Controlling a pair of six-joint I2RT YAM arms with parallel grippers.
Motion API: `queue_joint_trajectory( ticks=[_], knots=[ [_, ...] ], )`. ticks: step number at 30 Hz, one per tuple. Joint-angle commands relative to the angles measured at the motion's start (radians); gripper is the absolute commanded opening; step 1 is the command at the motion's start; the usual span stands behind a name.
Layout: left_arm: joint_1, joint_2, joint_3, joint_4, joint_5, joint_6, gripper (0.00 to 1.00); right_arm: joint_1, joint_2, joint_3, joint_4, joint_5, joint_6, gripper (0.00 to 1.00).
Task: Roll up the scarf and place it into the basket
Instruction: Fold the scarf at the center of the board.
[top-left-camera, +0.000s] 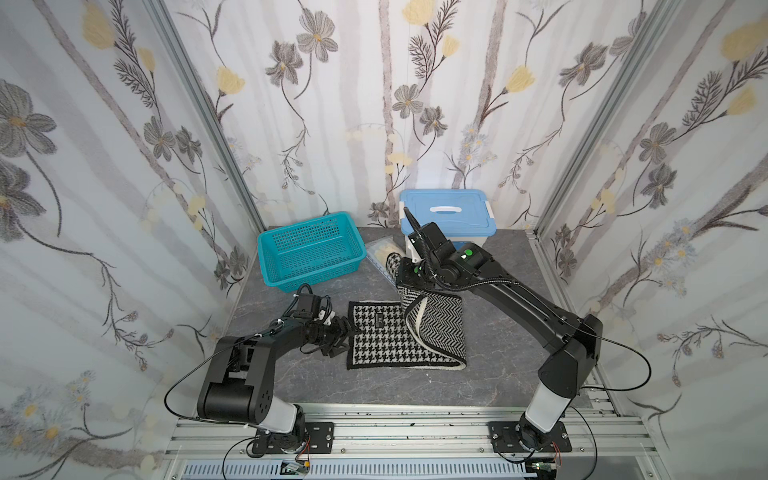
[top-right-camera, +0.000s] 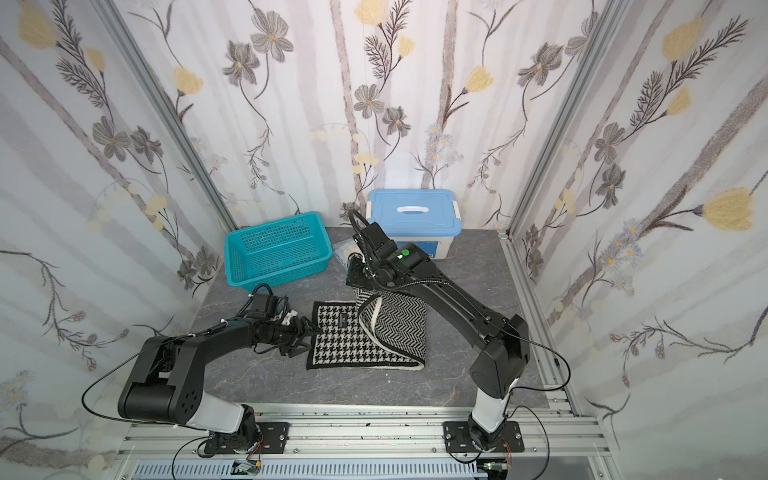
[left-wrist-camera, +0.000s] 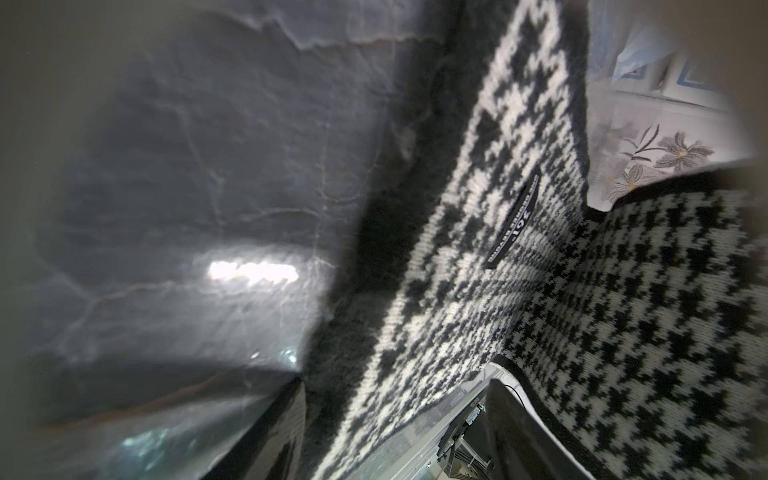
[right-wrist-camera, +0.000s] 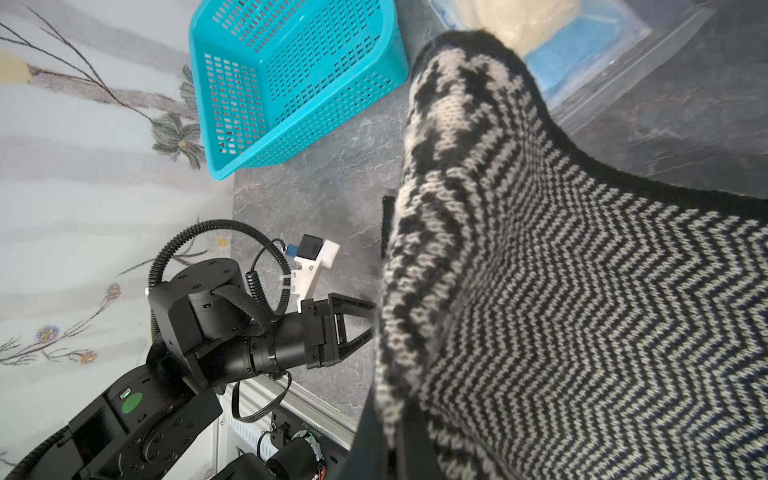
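The black-and-white scarf (top-left-camera: 374, 336) (top-right-camera: 345, 343) lies mid-table, houndstooth part flat at the left. Its herringbone part (right-wrist-camera: 582, 311) rises at the right to my right gripper (top-left-camera: 402, 286) (top-right-camera: 356, 286), which is shut on a bunched end above the table. My left gripper (top-left-camera: 347, 332) (top-right-camera: 309, 332) (right-wrist-camera: 365, 320) lies low at the scarf's left edge. Its fingers stand apart, with the houndstooth edge (left-wrist-camera: 436, 311) flat on the table. The teal basket (top-left-camera: 316, 268) (top-right-camera: 282, 266) (right-wrist-camera: 291, 83) stands at the back left with nothing in it.
A white box with a light-blue lid (top-left-camera: 446, 216) (top-right-camera: 415, 216) stands at the back, behind the right arm. A clear bag with cream contents (top-left-camera: 380, 251) (right-wrist-camera: 561, 41) lies between it and the basket. Papered walls close three sides; an aluminium rail (top-left-camera: 415, 424) runs along the front.
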Motion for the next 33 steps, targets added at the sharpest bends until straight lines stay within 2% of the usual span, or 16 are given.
queue_joint_trajectory(
  ticks=[1,9,24,33],
  knots=[
    [0.013,0.007,0.003,-0.114,-0.101,0.039,0.71,0.030,0.041,0.003,0.093,-0.014,0.062,0.00],
    [0.051,0.002,0.025,-0.192,-0.094,0.103,0.71,0.075,0.123,0.007,0.187,-0.051,0.124,0.00],
    [0.092,0.013,0.038,-0.189,-0.081,0.088,0.71,0.154,0.219,-0.030,0.149,-0.065,0.140,0.00],
    [0.109,-0.058,0.017,-0.236,-0.085,0.097,0.71,0.165,0.234,-0.106,0.287,-0.054,0.170,0.00]
  ],
)
